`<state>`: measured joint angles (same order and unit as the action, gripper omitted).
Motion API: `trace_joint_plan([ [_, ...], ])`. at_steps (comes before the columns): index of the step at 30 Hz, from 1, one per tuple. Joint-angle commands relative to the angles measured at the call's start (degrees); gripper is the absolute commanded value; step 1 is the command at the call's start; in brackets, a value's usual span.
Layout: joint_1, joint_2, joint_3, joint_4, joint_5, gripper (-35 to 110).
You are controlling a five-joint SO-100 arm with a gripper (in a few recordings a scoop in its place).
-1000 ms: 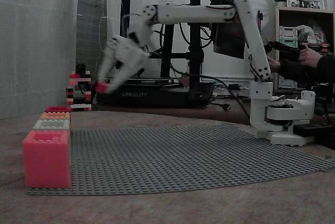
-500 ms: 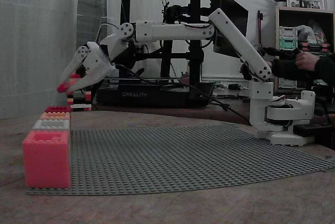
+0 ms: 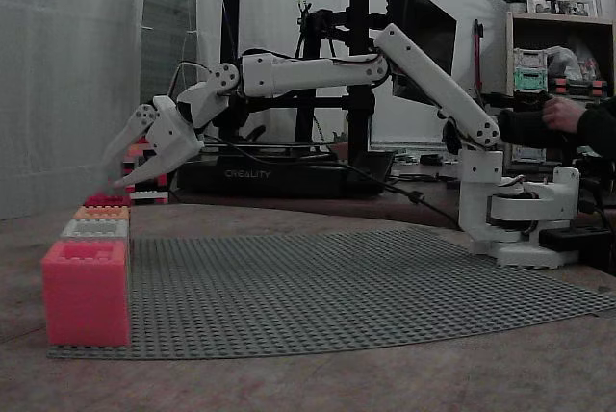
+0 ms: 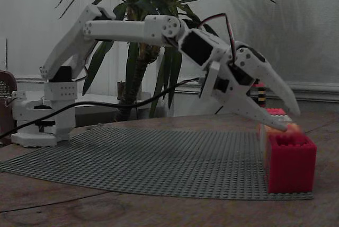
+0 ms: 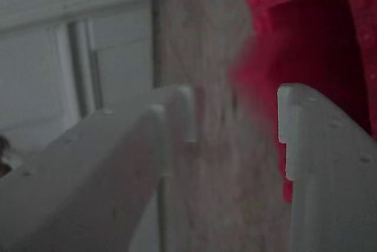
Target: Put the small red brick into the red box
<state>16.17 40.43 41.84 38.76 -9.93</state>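
While you look across the surface, the grey studded mat takes up most of it, with a black 3D printer behind the arm in one fixed view and a tall leafy plant behind it in the other. You have the arm stretched low toward the row of boxes at the mat's edge. The big pink box stands nearest the camera, and in the other fixed view it hides much of the row behind it. Beyond it come a grey box, an orange box and the red box, the last just under the fingertips. Your gripper hangs slightly open, tilted down over that far end, with nothing clamped between its fingers. From the wrist view the red box shows its dark open top, which neither fixed view gives you. A blurred red smear between the fingertips at its rim looks like the small red brick, though you cannot tell for certain.
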Motion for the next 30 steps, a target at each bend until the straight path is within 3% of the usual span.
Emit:
trace_joint_plan([
  [1, -0.88, 3.69, -3.69, 0.26, -0.18, 16],
  [4, -0.88, 6.33, -2.46, 0.79, 0.18, 14],
  [6, -0.88, 11.43, 0.88, 0.70, 0.62, 1],
  [12, -2.64, 44.38, 32.43, 1.76, -1.05, 0],
  [17, -5.71, 71.63, 59.85, 17.75, -4.31, 0],
  [23, -10.20, 103.80, 94.75, 26.19, -4.22, 0],
  [30, -14.85, 131.40, 113.47, 36.91, 4.57, 0],
])
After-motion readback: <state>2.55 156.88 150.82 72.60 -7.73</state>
